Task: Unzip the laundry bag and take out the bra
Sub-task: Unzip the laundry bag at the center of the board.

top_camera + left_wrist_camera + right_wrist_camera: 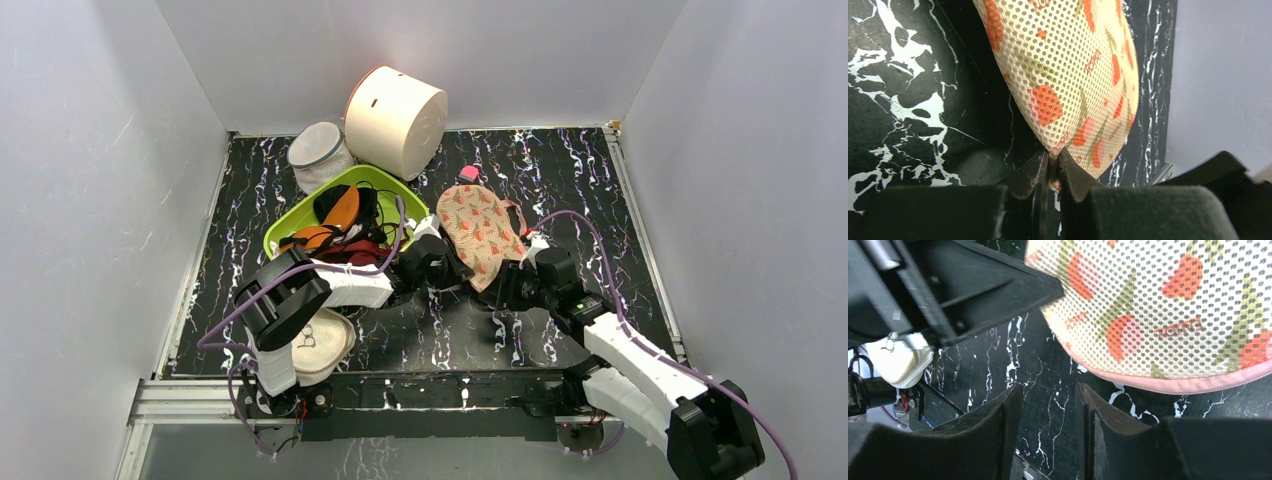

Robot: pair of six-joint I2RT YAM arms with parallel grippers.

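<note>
The laundry bag (pixel 480 232) is a peach mesh pouch with red-orange and green motifs, lying mid-table with its near end lifted. My left gripper (pixel 452 272) is shut on the bag's near edge; in the left wrist view the fingertips (pixel 1053 160) pinch the fabric of the bag (pixel 1068 75). My right gripper (pixel 508 285) is open and empty just below the bag's pink zipper rim (pixel 1168 385); its fingers (pixel 1093 410) stand apart over the dark table, close to the bag (pixel 1158 305). The black bra is hidden; I cannot see inside the bag.
A green tub (pixel 290 225) left of the bag holds orange-lined and maroon bras with black straps. A white mesh cylinder (pixel 318 152) and a large cream drum (pixel 396 120) stand at the back. A round cream pouch (pixel 322 345) lies under the left arm.
</note>
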